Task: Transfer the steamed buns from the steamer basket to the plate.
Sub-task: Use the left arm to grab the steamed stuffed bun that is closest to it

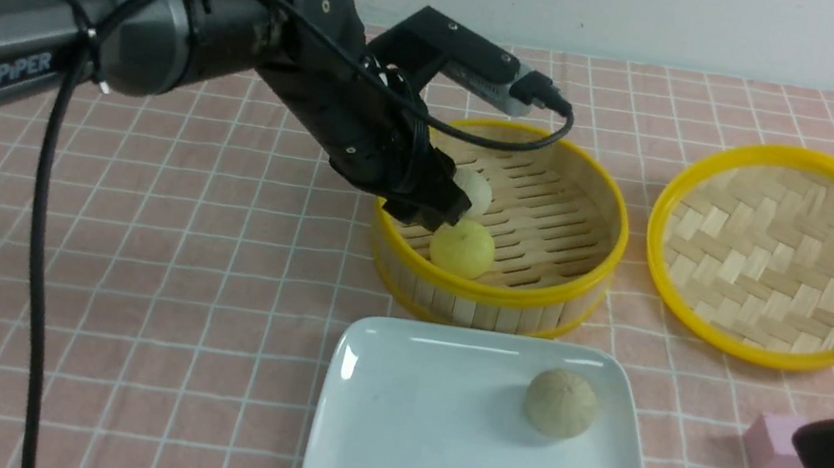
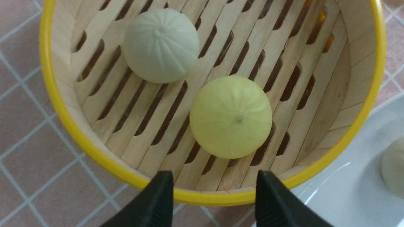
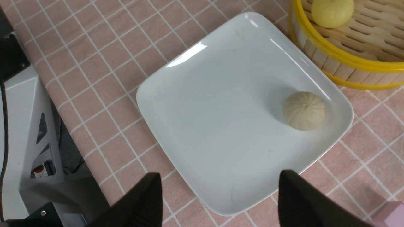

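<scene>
The steamer basket (image 1: 542, 297) holds a yellow steamed bun (image 1: 463, 248) and a pale one (image 1: 475, 191), which is partly behind my left gripper (image 1: 442, 209). That gripper hangs over the basket's near-left rim. In the left wrist view it (image 2: 214, 176) is open and empty, with the yellow bun (image 2: 231, 117) just beyond its fingertips and the pale bun (image 2: 161, 45) farther off. A beige bun (image 1: 560, 402) lies on the white plate (image 1: 417, 437), toward its far right. My right gripper (image 1: 817, 398) stands open and empty to the right of the plate (image 3: 205, 110).
A shallow yellow-rimmed woven tray (image 1: 782, 253) lies to the right of the basket. A small pink cube (image 1: 771, 446) sits by the right gripper's fingers. The checked pink cloth covers the table. The robot's base (image 3: 19, 126) shows past the table edge.
</scene>
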Robot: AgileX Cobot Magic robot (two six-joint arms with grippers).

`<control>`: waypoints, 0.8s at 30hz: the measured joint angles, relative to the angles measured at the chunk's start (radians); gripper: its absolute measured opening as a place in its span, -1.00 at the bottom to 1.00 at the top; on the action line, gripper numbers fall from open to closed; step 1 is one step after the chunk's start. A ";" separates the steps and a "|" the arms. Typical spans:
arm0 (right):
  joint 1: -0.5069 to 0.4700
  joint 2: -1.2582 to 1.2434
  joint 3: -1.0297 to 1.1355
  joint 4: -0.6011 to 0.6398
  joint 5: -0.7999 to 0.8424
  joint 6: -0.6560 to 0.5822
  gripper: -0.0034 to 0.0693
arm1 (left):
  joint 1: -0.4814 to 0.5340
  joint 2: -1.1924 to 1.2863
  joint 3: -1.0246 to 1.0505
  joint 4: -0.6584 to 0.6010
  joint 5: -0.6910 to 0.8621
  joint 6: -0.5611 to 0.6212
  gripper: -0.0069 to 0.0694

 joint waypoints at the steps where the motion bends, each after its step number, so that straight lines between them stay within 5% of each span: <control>1: 0.000 0.000 0.000 0.000 0.000 0.000 0.43 | 0.000 0.004 0.000 -0.003 0.000 0.004 0.17; 9: 0.000 0.000 0.000 0.000 0.000 0.000 0.43 | 0.000 0.038 0.000 -0.135 -0.037 0.175 0.17; 24: 0.000 0.000 0.000 0.000 0.008 0.000 0.43 | -0.030 0.107 -0.001 -0.170 -0.155 0.201 0.17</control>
